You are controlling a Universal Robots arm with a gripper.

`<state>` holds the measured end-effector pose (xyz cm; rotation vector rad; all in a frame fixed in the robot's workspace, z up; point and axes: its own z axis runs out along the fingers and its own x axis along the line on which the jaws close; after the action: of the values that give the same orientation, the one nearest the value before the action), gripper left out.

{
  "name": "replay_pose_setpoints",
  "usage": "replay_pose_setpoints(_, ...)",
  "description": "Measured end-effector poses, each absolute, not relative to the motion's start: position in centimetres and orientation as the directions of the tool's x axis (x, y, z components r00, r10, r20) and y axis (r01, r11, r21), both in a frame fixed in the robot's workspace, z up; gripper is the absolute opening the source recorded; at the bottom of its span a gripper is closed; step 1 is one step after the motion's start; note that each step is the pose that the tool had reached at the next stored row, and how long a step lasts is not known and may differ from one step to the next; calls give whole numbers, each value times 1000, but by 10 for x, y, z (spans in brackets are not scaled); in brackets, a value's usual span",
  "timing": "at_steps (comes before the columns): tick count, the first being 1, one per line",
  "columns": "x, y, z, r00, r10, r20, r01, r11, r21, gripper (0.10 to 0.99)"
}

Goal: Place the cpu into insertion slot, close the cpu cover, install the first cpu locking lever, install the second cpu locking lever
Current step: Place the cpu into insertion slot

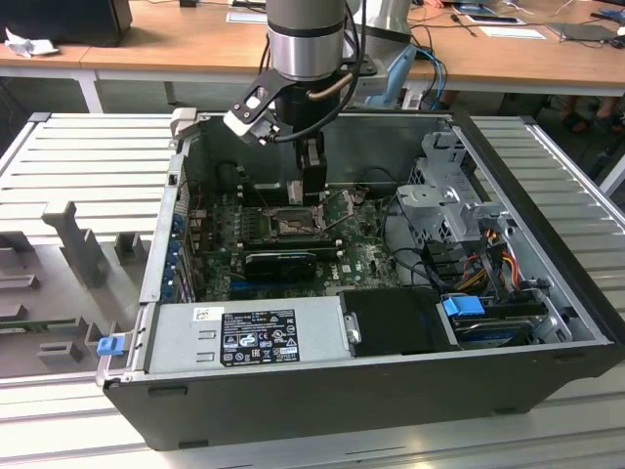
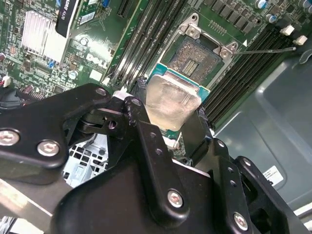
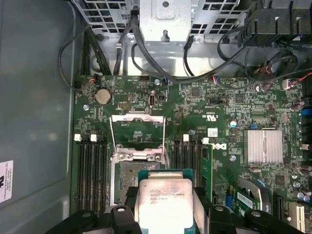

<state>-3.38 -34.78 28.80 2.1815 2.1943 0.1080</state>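
While the black end effector [image 2: 168, 117] pinches the small flat pale-silver square cpu [image 2: 171, 97], the square dark-framed insertion slot [image 3: 127, 178] lies uncovered right below it. Thin silvery window-frame cpu cover [image 3: 137, 127] stands flipped open just ahead of the end effector.
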Motion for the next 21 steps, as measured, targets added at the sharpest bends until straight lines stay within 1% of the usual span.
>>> replay_pose_setpoints(7,-34,-348,269,-6,1000,17,997,5,81,529)
replay_pose_setpoints(21,-34,-347,263,-6,1000,17,997,5,82,529)
